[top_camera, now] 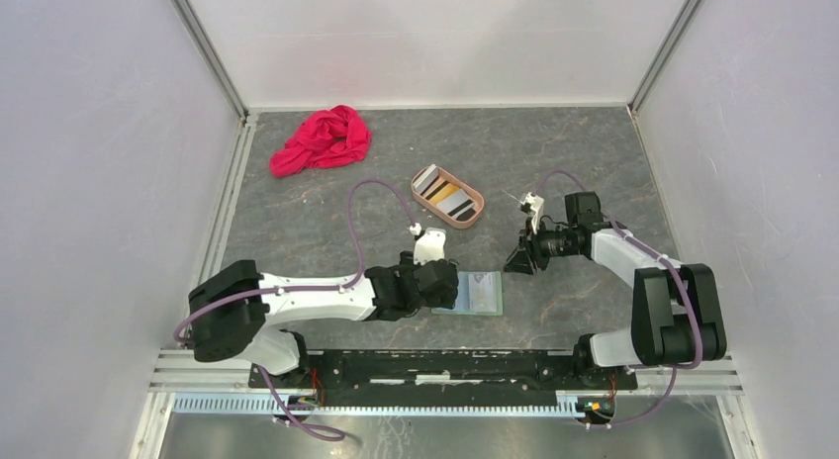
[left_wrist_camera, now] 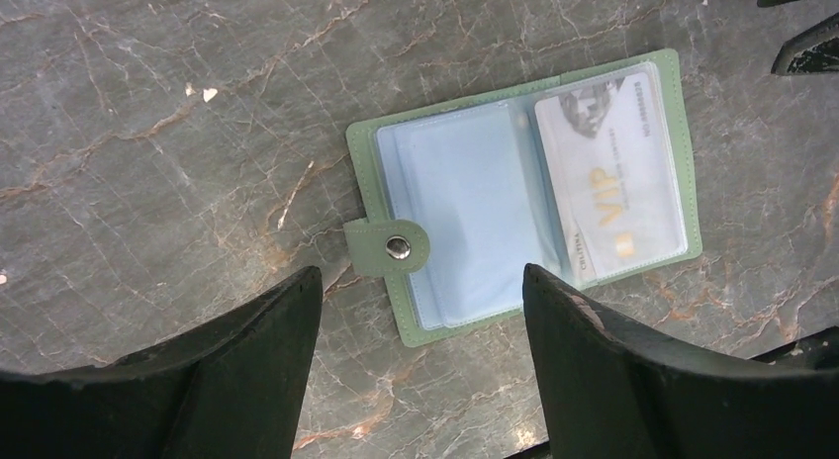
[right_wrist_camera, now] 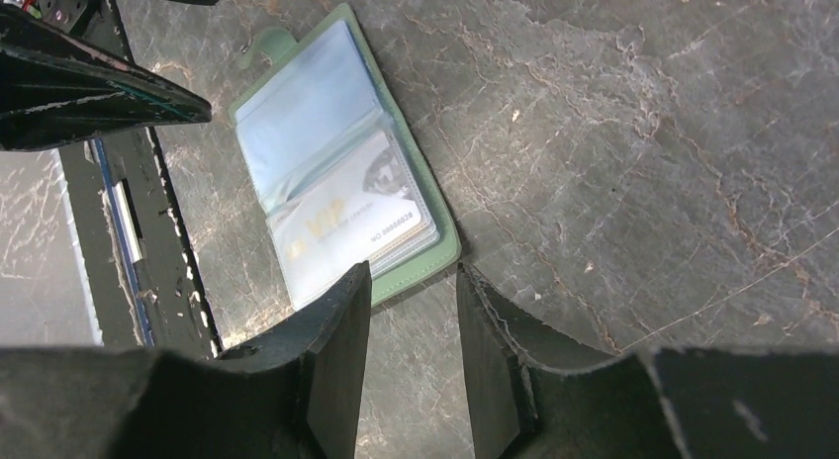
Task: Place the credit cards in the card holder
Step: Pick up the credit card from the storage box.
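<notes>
In the top view, a crumpled red cloth [top_camera: 322,139] lies on the dark grey marbled table [top_camera: 594,152], at about 11 o'clock from the middle of the table. The left gripper [top_camera: 450,286] hangs low at 9 o'clock from the card holder, very near its edge. In the left wrist view the left gripper [left_wrist_camera: 423,276] has its two black fingers wide apart, and nothing is between them.

The flat sage-green card holder [left_wrist_camera: 683,162] lies open on the table, with the light blue inside facing up. Its snap tab [left_wrist_camera: 388,246] points to 9 o'clock in that view. One pale silver-white plastic card with gold letters "VIP" [left_wrist_camera: 613,177] sits in the clear pocket on the side at 3 o'clock.

At about 12 o'clock from the card holder [top_camera: 475,293], well apart from it, stands the pinkish-tan oval tray [top_camera: 477,210]. It holds the other thin credit cards [top_camera: 442,192], white, orange and dark striped.

The right gripper [top_camera: 516,261] is at 2 o'clock from the card holder. In the right wrist view the right gripper [right_wrist_camera: 413,276] is partly open and has no hold on anything; it is over the edge of the card holder [right_wrist_camera: 450,249].
</notes>
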